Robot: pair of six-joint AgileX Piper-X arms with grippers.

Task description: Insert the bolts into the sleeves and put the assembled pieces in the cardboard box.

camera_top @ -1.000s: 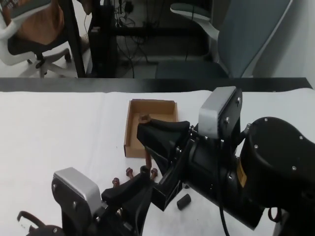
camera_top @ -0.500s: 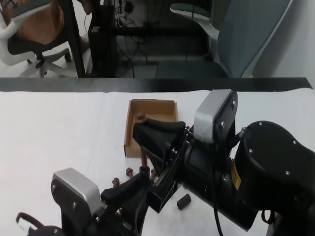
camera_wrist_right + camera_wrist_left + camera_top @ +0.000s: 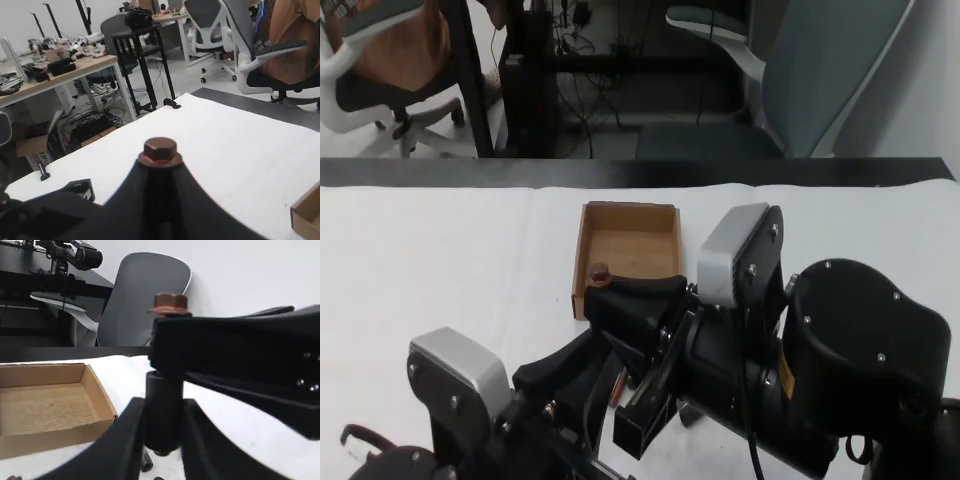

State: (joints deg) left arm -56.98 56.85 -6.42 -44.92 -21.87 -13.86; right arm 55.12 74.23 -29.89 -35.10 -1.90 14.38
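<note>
Two parts lined up right by the cardboard box (image 3: 628, 236): right gripper (image 3: 160, 172) pinching the bolt (image 3: 160, 150), left gripper (image 3: 164, 409) squeezing the sleeve (image 3: 164, 427).

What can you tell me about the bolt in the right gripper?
The bolt has a copper-coloured, metal-looking hexagonal head with a flange under it. It stands upright, clamped between the right gripper's black fingers, which hide its shank. Directly below, the left gripper holds a black sleeve; whether the shank has entered it is hidden.
</note>
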